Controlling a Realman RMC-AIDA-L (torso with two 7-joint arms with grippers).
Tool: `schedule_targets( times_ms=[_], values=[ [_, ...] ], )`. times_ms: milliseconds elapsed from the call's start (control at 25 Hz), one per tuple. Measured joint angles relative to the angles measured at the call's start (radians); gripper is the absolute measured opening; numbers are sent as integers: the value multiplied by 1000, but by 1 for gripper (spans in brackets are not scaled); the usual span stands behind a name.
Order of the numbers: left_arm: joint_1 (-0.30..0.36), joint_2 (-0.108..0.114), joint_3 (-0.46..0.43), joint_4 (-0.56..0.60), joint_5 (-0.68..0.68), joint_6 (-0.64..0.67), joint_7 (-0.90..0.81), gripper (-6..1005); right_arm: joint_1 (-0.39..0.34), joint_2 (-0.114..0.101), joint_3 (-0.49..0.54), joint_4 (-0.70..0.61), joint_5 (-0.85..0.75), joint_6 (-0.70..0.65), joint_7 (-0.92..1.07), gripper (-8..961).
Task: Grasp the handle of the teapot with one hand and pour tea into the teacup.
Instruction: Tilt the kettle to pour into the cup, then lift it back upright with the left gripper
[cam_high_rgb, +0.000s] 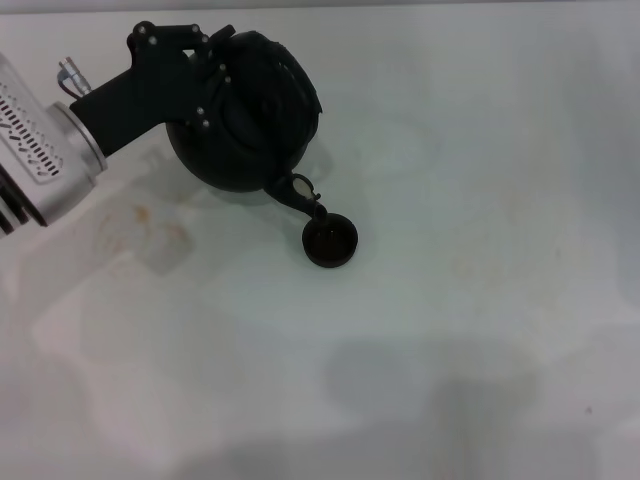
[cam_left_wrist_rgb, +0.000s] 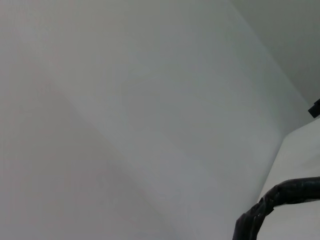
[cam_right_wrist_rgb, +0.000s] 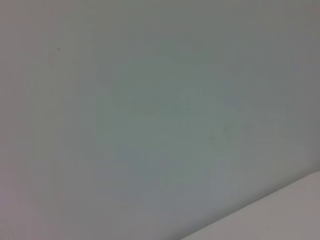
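The matte black teapot (cam_high_rgb: 245, 140) hangs tilted at the back left of the white table, with its short spout (cam_high_rgb: 302, 198) pointing down at the rim of the teacup (cam_high_rgb: 329, 241). This small dark cup stands on the table just in front and to the right of the pot. My left gripper (cam_high_rgb: 210, 55) reaches in from the left and is shut on the wrapped handle (cam_high_rgb: 296, 78), which arches over the lid. A piece of that rough dark handle (cam_left_wrist_rgb: 282, 192) shows in the left wrist view. The right gripper is out of view.
Faint brownish stains (cam_high_rgb: 140, 215) mark the white table (cam_high_rgb: 480, 200) left of the cup. Soft shadows lie along the near edge. The right wrist view shows only pale bare surface (cam_right_wrist_rgb: 150, 110).
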Motion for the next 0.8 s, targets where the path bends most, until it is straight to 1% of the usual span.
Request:
schedule_targets(
  times_ms=[800],
  values=[
    [-3, -2, 2, -4, 0, 5, 49, 108, 0, 0, 0, 3, 1, 0, 0, 826]
  ],
)
